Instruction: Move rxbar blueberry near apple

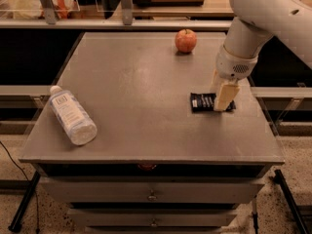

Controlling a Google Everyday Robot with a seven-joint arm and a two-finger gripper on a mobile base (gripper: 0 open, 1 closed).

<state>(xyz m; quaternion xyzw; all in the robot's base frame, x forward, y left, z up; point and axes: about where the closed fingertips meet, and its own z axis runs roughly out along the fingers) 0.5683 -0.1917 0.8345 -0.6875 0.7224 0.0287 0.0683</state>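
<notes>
The rxbar blueberry (204,102), a dark flat wrapper with white lettering, lies flat on the grey table (136,91) at the right. My gripper (221,90) hangs from the white arm straight down over the bar's right end, low at the table. It is nearly closed, with one cream finger (226,97) in front of the bar and the other behind it. The right end of the bar shows to the right of the front finger. The red-orange apple (185,40) sits at the far edge of the table, well behind the bar.
A clear plastic bottle (72,115) with a white label lies on its side at the table's left front. The table's right edge runs close beside the gripper. Drawers (152,195) are below the top. A railing and shelves stand behind.
</notes>
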